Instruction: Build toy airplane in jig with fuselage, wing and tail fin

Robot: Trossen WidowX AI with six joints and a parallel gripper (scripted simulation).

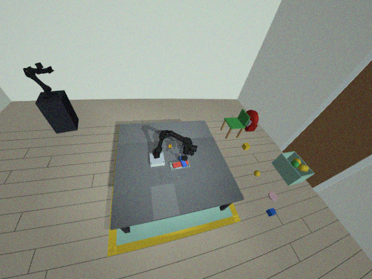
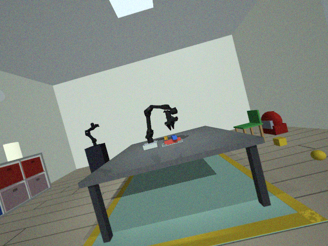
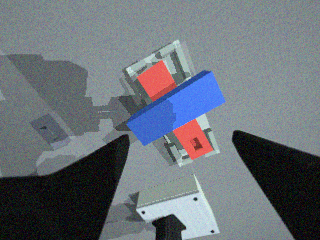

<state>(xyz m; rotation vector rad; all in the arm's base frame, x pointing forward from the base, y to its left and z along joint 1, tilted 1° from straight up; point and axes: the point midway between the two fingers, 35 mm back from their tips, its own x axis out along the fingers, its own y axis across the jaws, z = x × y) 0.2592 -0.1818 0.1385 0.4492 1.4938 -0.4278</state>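
The red fuselage (image 1: 176, 164) (image 2: 168, 142) (image 3: 156, 79) lies lengthwise in the pale jig (image 1: 172, 168) (image 3: 131, 66). The blue wing (image 1: 183, 164) (image 2: 173, 137) (image 3: 180, 107) lies across the top of the fuselage and hides the middle socket. Whether its tab is fully down cannot be told. The small square socket near the tail is empty in the wrist view. The orange tail fin (image 1: 170, 146) (image 2: 166, 138) stands on the table, off the jig, and is out of the wrist view. My gripper (image 2: 172, 129) (image 3: 179, 137) is open and empty, above the wing and jig.
The arm's white base (image 1: 157, 160) (image 2: 150, 145) (image 3: 175, 210) sits on the grey table (image 1: 138, 192) beside the jig's tail end. A second arm on a black pedestal (image 1: 58, 111) (image 2: 96, 156), a green chair (image 1: 235, 122) and a toy bin (image 1: 288, 171) stand off the table.
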